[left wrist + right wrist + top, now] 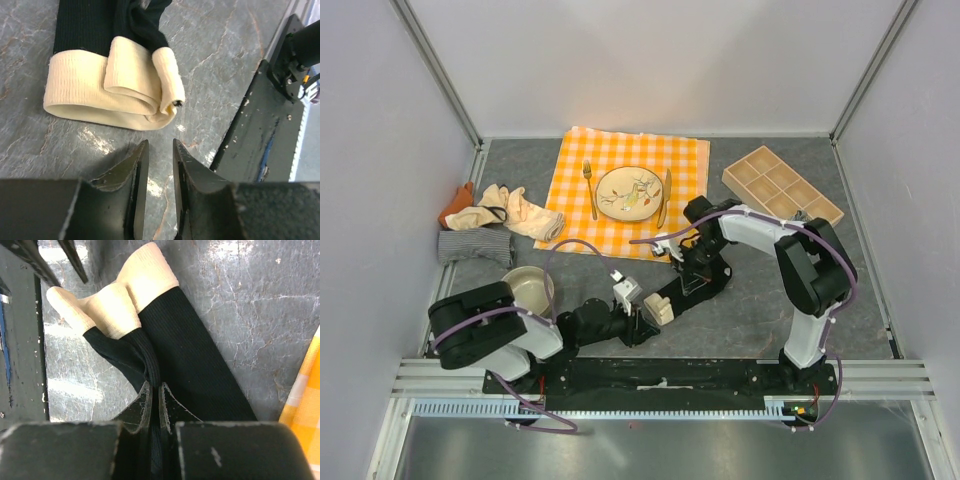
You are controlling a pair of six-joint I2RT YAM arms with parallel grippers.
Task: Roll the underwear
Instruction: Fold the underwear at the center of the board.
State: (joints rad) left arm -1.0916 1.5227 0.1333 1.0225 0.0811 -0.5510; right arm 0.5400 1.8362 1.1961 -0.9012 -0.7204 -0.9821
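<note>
Black pair (85, 25) lay flat on the bench (225, 40), at 6 o'clock from the checked cloth (575, 200) in the top view, between the two pincers. Its cream band (85, 90) had one loose fold curled over itself, no tight roll yet.

Left pincer (160, 145): jaws a narrow crack apart, nothing in them, tips just short of the band at their 12 o'clock.

Right pincer (155, 388): closed on a ridge of the black cloth mid-length, pinning it.

Other underwear sat in a pile (510, 212) at 9 o'clock of the cloth, unrolled.

My read: early in the roll, probably the first piece. Next move calls for left to open wider, take the curled band edge and turn it over toward right, cloth kept taut. Right has to give way before the roll reaches it.
</note>
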